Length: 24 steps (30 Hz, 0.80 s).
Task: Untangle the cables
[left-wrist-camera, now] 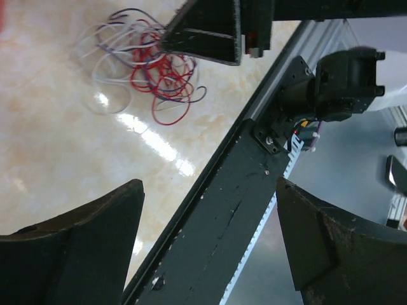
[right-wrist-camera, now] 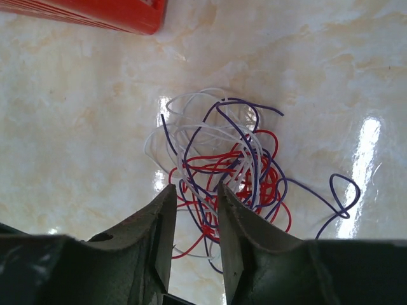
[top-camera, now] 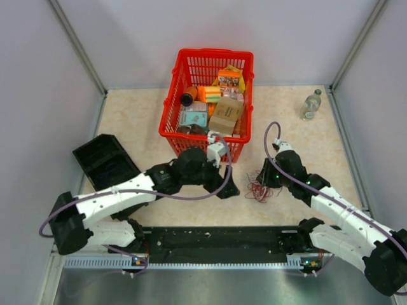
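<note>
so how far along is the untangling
Done: nothing visible yet; the cables lie in one knot of red, white and purple strands on the table. In hand: nothing; the right end effector is partly open above the knot, while the left end effector hangs open, clear of it. Left: pulling every strand apart.
</note>
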Tool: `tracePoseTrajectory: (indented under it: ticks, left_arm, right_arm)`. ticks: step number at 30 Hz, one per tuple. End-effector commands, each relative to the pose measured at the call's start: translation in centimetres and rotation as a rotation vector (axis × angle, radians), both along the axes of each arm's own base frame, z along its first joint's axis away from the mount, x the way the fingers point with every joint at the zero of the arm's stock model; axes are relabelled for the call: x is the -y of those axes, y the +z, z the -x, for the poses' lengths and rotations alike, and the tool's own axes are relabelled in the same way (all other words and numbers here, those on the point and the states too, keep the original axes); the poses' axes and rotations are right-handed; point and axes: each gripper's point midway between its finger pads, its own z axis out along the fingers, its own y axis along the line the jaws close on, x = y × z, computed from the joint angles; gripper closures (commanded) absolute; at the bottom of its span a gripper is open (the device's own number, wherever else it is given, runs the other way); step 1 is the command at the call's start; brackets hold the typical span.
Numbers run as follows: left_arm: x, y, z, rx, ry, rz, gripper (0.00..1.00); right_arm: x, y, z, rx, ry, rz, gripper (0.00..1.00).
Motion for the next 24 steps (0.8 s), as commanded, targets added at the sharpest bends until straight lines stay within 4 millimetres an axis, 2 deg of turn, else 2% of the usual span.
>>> tracePoseTrajectory:
  ticks: [1, 2, 5, 8, 10, 12, 13, 14, 15, 17, 21, 23, 24]
  left_arm:
    - [5.5, 3.1, 0.3, 0.14, -0.12, 0.064, 0.13]
    - [6.2, 2.6, 0.2, 0.144, -0.115, 0.039, 0.13]
    - [7.4, 1.3, -0.5, 0.123, -0.078, -0.002, 0.14]
    - [7.6, 0.1, -0.7, 0.086, -0.043, -0.015, 0.14]
    - [7.4, -0.8, -0.9, 0.072, -0.025, -0.029, 0.17]
    - [7.1, -1.4, -1.1, 0.062, 0.003, -0.051, 0.2]
    - [6.7, -1.8, -1.5, 0.06, 0.03, -0.068, 0.23]
    - [6.2, -2.0, -1.9, 0.06, 0.063, -0.084, 0.26]
    - [5.6, -2.2, -2.2, 0.046, 0.109, -0.1, 0.27]
    - [4.6, -2.3, -2.6, 0.038, 0.139, -0.08, 0.28]
    - [4.1, -0.7, -1.9, 0.102, 0.024, 0.051, 0.07]
    - [3.8, 0.1, -1.3, 0.145, -0.026, 0.074, 0.06]
    - [3.5, 0.4, -1.5, 0.142, -0.006, 0.07, 0.11]
  right_arm:
    - [0.2, -0.3, 0.3, -0.028, -0.051, -0.022, 0.65]
    - [0.4, -0.7, 0.4, -0.034, -0.06, -0.019, 0.65]
    - [1.2, -1.5, 0.3, -0.028, -0.068, 0.03, 0.49]
    - [2.0, -2.5, 0.3, -0.024, -0.074, 0.081, 0.38]
    - [1.2, -3.5, 0.7, -0.055, -0.034, 0.065, 0.47]
    - [-1.3, -3.9, 1.6, -0.087, 0.064, -0.04, 0.62]
    - [-2.4, -3.3, 1.5, -0.056, 0.104, -0.076, 0.72]
    - [-3.4, -2.6, 1.8, -0.022, 0.149, -0.091, 0.88]
    - [-4.5, -1.6, 2.2, 0.019, 0.205, -0.109, 1.0]
    - [-6.1, 0.7, 3.1, 0.087, 0.303, -0.177, 1.0]
    - [-7.6, 3.9, 4.9, 0.195, 0.435, -0.31, 1.0]
    - [-8.4, 4.8, 6.1, 0.208, 0.522, -0.359, 1.0]
    - [-8.7, 5.0, 6.6, 0.206, 0.553, -0.379, 1.0]
